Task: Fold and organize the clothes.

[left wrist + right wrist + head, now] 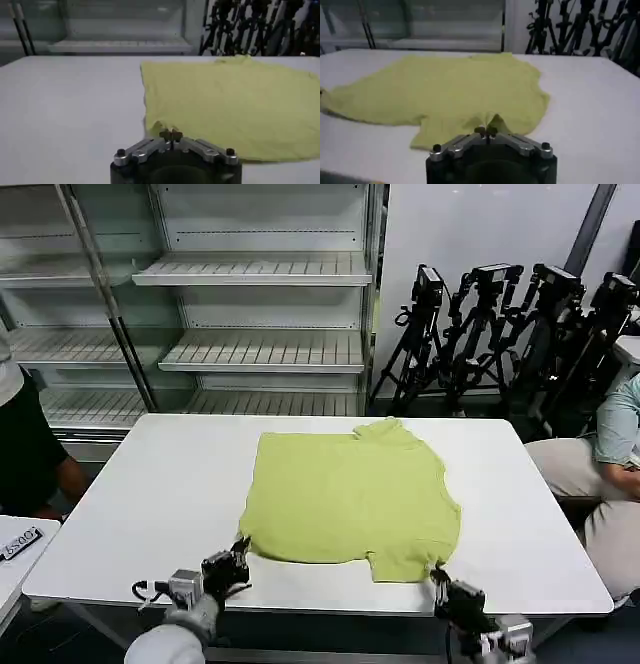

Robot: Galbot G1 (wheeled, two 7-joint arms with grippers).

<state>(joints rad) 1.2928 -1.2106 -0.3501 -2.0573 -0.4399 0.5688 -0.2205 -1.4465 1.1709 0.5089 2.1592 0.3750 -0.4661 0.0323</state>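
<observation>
Left gripper (171,133): clenched on the shirt's (345,496) near-left corner, fabric puckered at its tips; right gripper (486,131): pinched on the shirt's near sleeve edge, cloth tented; shirt: lime, flat, mid-table (150,484), collar at the right side; shelving (260,274) beyond the table.

Both grippers, left (170,134) and right (486,131), are black-bodied with silver, black-screwed links.

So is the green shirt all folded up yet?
Not folded yet: the T-shirt lies flat on the table with both sleeves sticking out.
</observation>
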